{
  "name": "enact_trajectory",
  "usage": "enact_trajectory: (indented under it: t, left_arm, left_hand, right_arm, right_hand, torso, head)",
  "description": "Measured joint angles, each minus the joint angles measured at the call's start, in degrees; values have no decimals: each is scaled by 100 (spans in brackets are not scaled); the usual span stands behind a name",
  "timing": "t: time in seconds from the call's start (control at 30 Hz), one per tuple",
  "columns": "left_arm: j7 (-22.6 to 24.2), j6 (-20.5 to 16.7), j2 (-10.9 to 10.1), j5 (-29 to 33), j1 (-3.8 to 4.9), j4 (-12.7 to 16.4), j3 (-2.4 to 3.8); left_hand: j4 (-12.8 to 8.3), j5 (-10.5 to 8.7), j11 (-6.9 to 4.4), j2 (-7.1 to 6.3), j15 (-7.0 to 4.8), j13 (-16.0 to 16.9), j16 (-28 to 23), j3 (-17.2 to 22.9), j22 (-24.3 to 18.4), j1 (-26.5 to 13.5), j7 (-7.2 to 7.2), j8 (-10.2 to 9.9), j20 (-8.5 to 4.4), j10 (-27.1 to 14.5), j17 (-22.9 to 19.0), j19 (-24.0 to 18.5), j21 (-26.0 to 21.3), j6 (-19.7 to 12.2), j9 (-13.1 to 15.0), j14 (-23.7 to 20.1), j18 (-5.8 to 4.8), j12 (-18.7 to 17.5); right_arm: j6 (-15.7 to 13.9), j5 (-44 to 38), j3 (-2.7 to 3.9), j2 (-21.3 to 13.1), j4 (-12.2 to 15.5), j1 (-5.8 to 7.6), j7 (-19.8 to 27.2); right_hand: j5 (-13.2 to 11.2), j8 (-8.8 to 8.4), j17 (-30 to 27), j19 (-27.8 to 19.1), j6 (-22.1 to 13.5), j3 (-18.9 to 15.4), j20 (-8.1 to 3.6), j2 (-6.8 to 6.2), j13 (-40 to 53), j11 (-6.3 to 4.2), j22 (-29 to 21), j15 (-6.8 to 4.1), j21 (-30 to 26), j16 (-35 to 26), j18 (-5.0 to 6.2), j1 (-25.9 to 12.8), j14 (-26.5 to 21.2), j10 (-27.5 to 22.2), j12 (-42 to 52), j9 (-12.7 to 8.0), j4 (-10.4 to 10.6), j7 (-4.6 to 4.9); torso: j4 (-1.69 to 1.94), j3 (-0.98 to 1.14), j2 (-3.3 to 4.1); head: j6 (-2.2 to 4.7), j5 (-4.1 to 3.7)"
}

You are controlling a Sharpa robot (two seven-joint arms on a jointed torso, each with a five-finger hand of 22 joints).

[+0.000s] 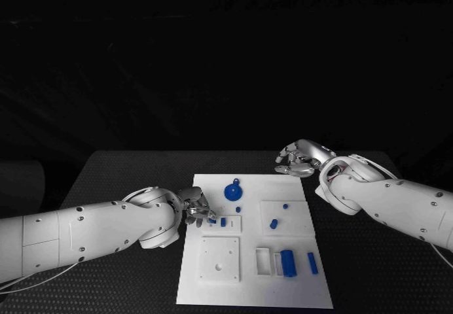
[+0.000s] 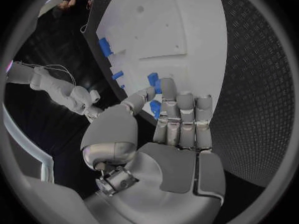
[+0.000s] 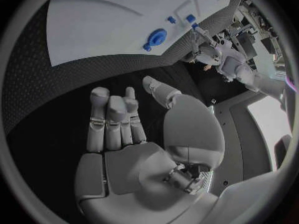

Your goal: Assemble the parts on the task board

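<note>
Near edge of the task board (image 1: 254,297) is bare white; the board runs lengthwise away from the robot in the middle of the black table (image 1: 113,170). On its near right, a blue cylinder (image 1: 289,263) lies beside a slimmer blue bar (image 1: 312,262), well apart from both hands. Farther up, a small blue piece (image 1: 273,224) sits right of centre, and a round blue disc (image 1: 233,191) lies near the far end. Left hand (image 1: 196,208) is at the board's left edge, thumb and index finger pinching one small blue part (image 2: 153,79), beside another. Right hand (image 1: 300,159) hovers past the far right corner, off the board, fingers loosely curled, holding nothing.
</note>
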Motion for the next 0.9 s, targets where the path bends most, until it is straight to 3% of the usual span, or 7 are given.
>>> enact_trajectory:
  t: [0.9]
  left_arm:
    - [-180,332,50,-204,-15,-149,0]
  left_hand:
    - [-15,-7,-1,0,-9,15,0,-15,-5,0,18,34,1,1,4,-1,23,19,1,-8,-38,0]
  right_arm:
    - [0,4,0,-10,12,0,0]
  right_hand:
    - [21,0,0,0,-12,0,0,0,1,0,0,0,0,0,0,0,0,0,0,0,0,12]
  torso:
    - [1,2,-1]
  head:
    - [-59,4]
